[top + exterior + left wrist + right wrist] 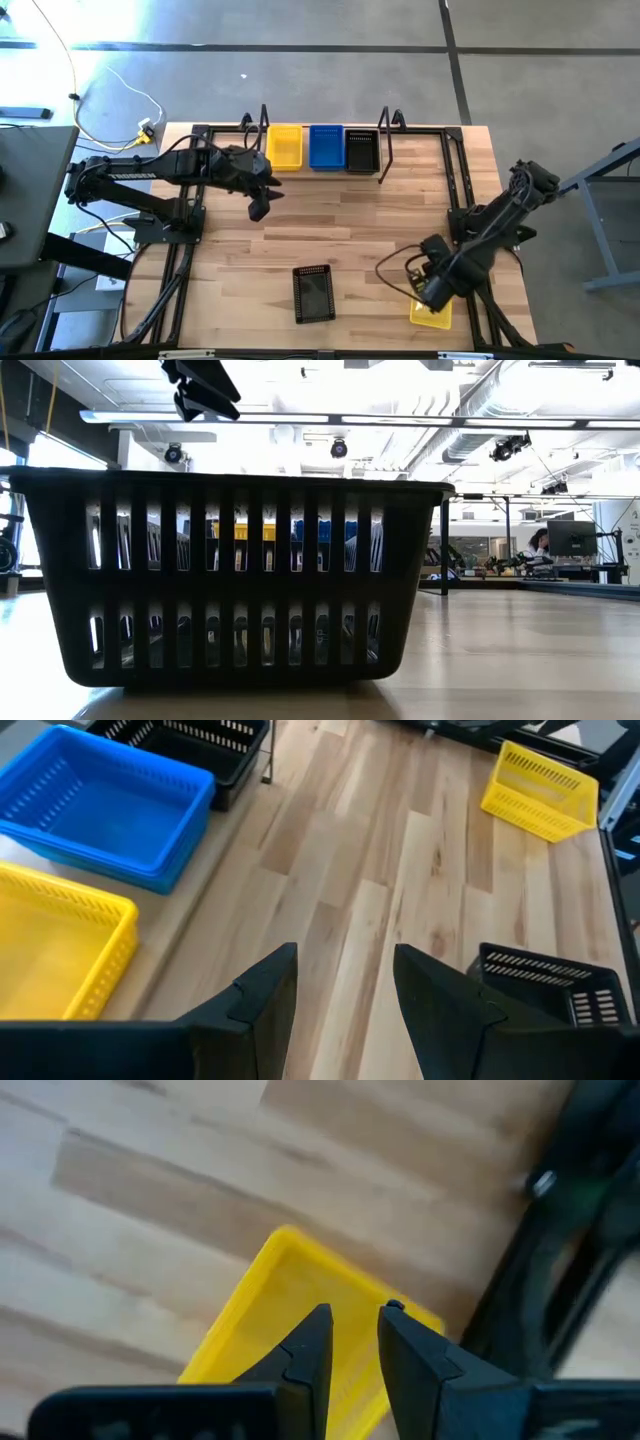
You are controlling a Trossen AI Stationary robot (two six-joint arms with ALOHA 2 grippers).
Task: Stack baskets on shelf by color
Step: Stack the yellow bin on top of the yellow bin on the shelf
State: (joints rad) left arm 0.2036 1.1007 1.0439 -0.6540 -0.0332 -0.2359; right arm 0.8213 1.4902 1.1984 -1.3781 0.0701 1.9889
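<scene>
On the shelf [385,150] at the far edge stand a yellow basket [284,146], a blue basket [326,146] and a black basket [361,150] side by side. A loose black basket [313,293] sits on the table near the front middle. A loose yellow basket [432,314] sits at the near right. My left gripper [258,208] hangs open above bare table in front of the shelf's yellow basket [60,940]. My right gripper [352,1338] points down over the loose yellow basket [290,1310], its fingers a narrow gap apart with nothing between them.
A black tube frame [455,170] runs round the table's edges, close beside the loose yellow basket. Bare wood [340,220] lies between the shelf and the loose baskets. In the low view the black basket [230,580] fills most of the picture.
</scene>
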